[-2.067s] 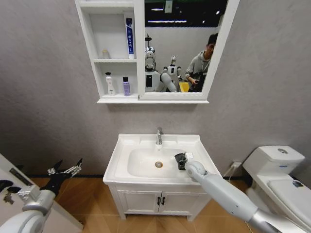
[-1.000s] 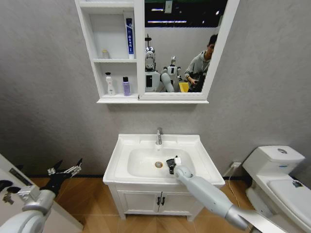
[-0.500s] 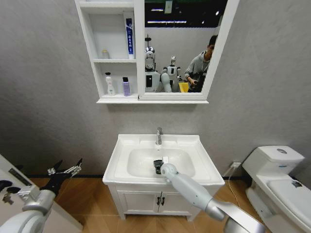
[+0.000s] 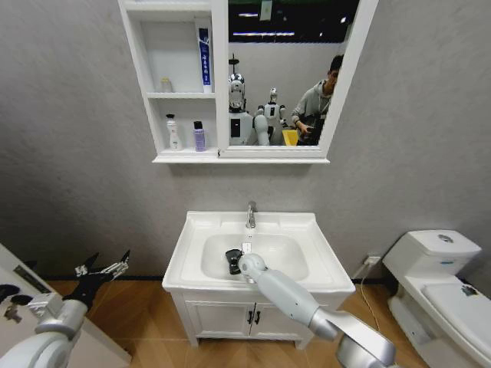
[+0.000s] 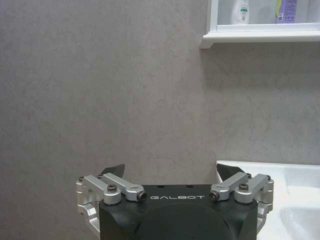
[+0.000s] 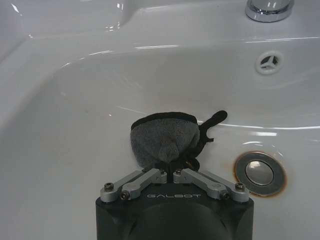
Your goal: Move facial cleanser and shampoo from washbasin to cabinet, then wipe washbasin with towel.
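My right gripper (image 4: 234, 261) is down in the bowl of the white washbasin (image 4: 196, 230), left of the drain, shut on the dark grey towel (image 4: 232, 256). In the right wrist view the bunched towel (image 6: 162, 142) presses on the bowl's floor between the fingers of the right gripper (image 6: 170, 167), beside the brass-ringed drain (image 6: 260, 172). My left gripper (image 4: 103, 270) hangs open and idle low at the left, wide open in its own view (image 5: 170, 172). On the cabinet (image 4: 180, 96) stand a blue-and-white tube (image 4: 204, 50), a white bottle (image 4: 174, 132) and a purple bottle (image 4: 199, 136); which is cleanser or shampoo I cannot tell.
The chrome tap (image 4: 251, 215) stands at the back of the basin, above the overflow hole (image 6: 268, 62). A white toilet (image 4: 437, 268) sits to the right. The low vanity (image 4: 230, 318) is under the basin. The mirror (image 4: 284, 77) adjoins the cabinet.
My right gripper has swept the towel across the bowl from the right side, past the drain, to the left side. The left arm has stayed still.
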